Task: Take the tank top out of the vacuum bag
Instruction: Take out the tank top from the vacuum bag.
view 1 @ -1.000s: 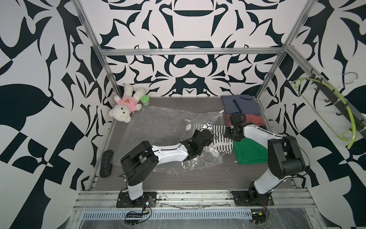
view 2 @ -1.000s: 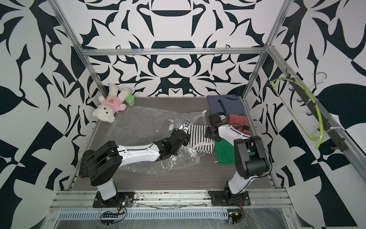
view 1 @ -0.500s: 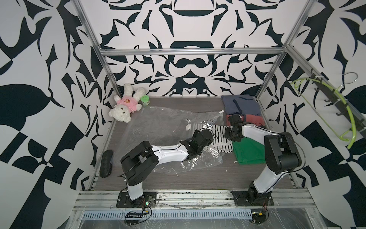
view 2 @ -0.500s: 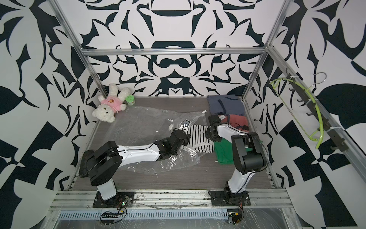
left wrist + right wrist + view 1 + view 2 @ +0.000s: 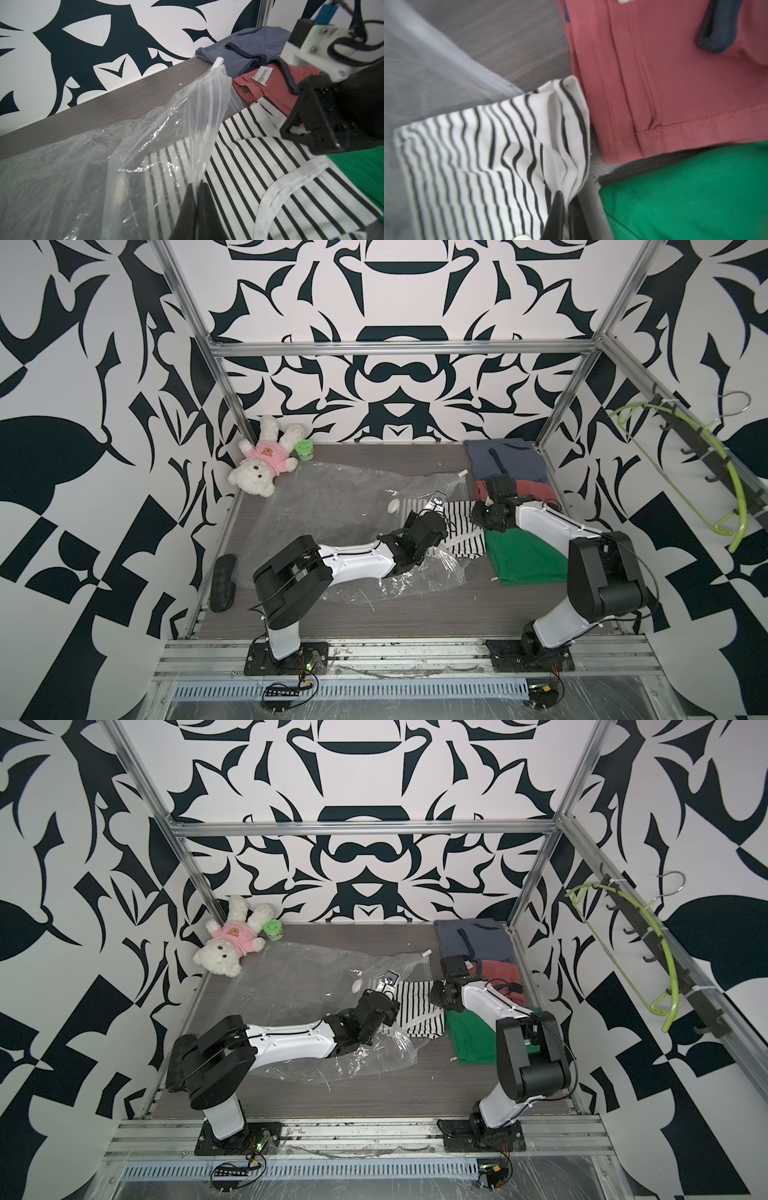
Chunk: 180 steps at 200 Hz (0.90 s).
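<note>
Wrist views alone show grips: left gripper (image 5: 196,186) pinches vacuum bag (image 5: 166,128) rim, right gripper (image 5: 565,200) clamps tank top (image 5: 477,155) at bag's three o'clock

The tank top (image 5: 467,545) is black-and-white striped; the vacuum bag (image 5: 332,506) clear.

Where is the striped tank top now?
In both top views the striped tank top lies on the table, right of its middle, half out of the vacuum bag, beside the green garment; the right gripper pinches its edge.
</note>
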### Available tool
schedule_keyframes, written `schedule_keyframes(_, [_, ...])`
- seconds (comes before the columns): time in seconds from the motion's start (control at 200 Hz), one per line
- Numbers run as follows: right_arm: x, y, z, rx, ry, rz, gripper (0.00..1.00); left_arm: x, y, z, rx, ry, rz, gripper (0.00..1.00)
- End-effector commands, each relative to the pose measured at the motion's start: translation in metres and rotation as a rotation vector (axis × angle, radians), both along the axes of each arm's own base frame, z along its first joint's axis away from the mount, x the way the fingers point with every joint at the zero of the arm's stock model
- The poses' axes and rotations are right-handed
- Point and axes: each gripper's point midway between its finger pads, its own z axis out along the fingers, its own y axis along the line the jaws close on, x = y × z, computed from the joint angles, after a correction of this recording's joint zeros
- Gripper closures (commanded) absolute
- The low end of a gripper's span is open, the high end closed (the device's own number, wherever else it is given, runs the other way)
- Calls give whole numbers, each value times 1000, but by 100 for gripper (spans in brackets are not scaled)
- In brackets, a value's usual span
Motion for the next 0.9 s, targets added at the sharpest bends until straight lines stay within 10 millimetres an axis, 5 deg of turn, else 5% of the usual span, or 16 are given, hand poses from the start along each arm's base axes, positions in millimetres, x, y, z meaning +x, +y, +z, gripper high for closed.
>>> schedule_keyframes(0.0, [1, 1, 29, 60, -43, -5, 100, 2, 1, 3, -10, -7, 15, 100])
schedule_keyframes(0.485, [2, -33, 66, 74, -82, -59, 100, 2, 1, -1, -3, 2, 23, 100])
schedule_keyframes(0.895, [20, -48, 146, 10, -233, -58, 100, 6, 7, 1, 19, -13, 59, 100])
